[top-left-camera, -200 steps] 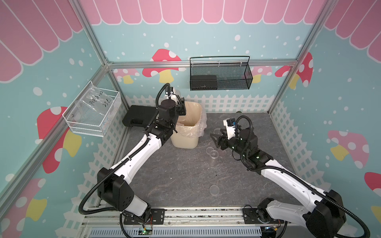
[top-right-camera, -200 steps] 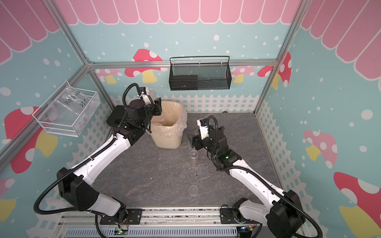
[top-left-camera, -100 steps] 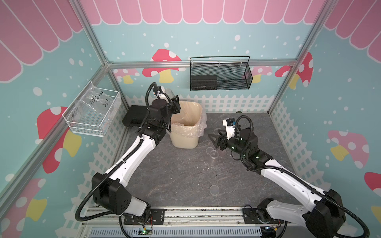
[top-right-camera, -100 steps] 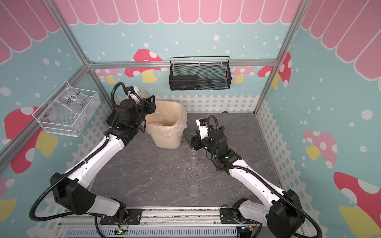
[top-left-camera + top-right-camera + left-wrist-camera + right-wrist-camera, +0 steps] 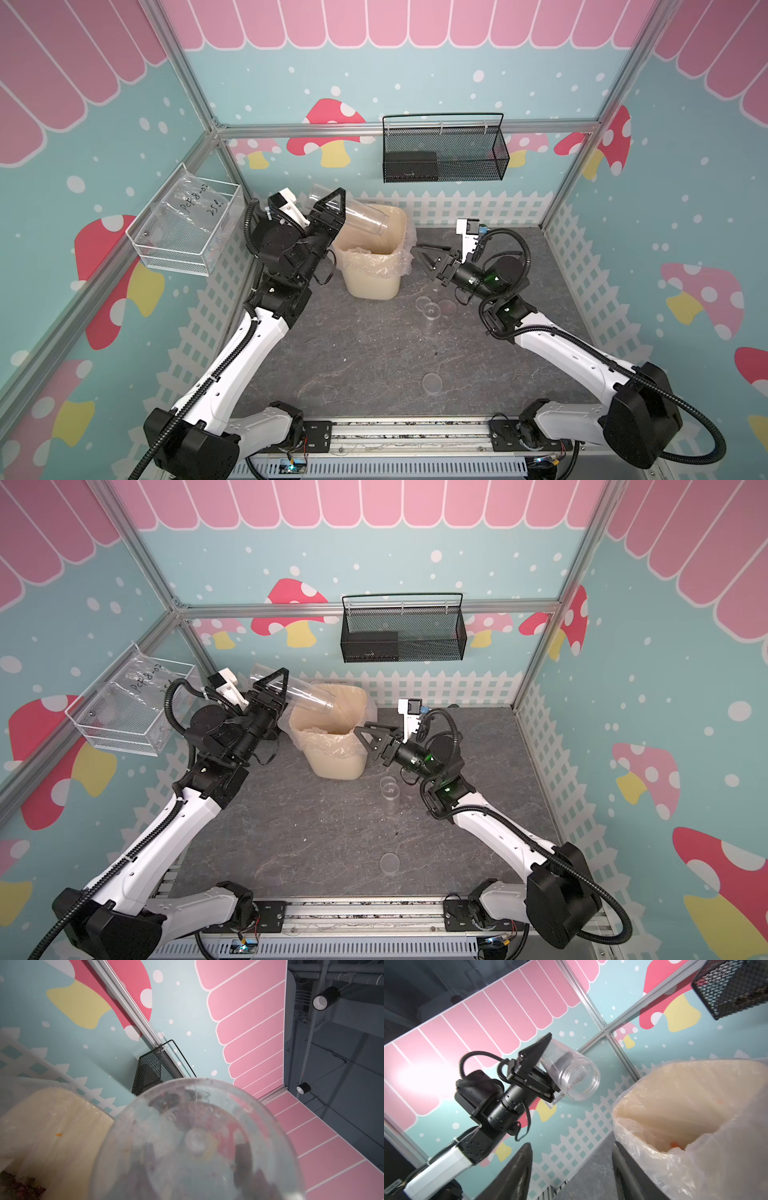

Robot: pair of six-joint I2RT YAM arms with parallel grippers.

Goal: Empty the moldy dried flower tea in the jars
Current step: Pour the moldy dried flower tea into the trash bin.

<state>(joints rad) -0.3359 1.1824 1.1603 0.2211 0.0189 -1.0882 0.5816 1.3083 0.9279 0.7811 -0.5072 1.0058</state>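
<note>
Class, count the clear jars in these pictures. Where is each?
2. A tilted jar, mouth toward the waste bin, is in the left end effector; an upright jar stands on the table near the right arm. Others may be hidden.

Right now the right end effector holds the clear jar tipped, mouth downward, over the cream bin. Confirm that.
Wrong arm. It is the left end effector that holds the clear jar tipped, mouth downward, over the cream bin, as both top views show. The right end effector is open and empty, beside the bin.
</note>
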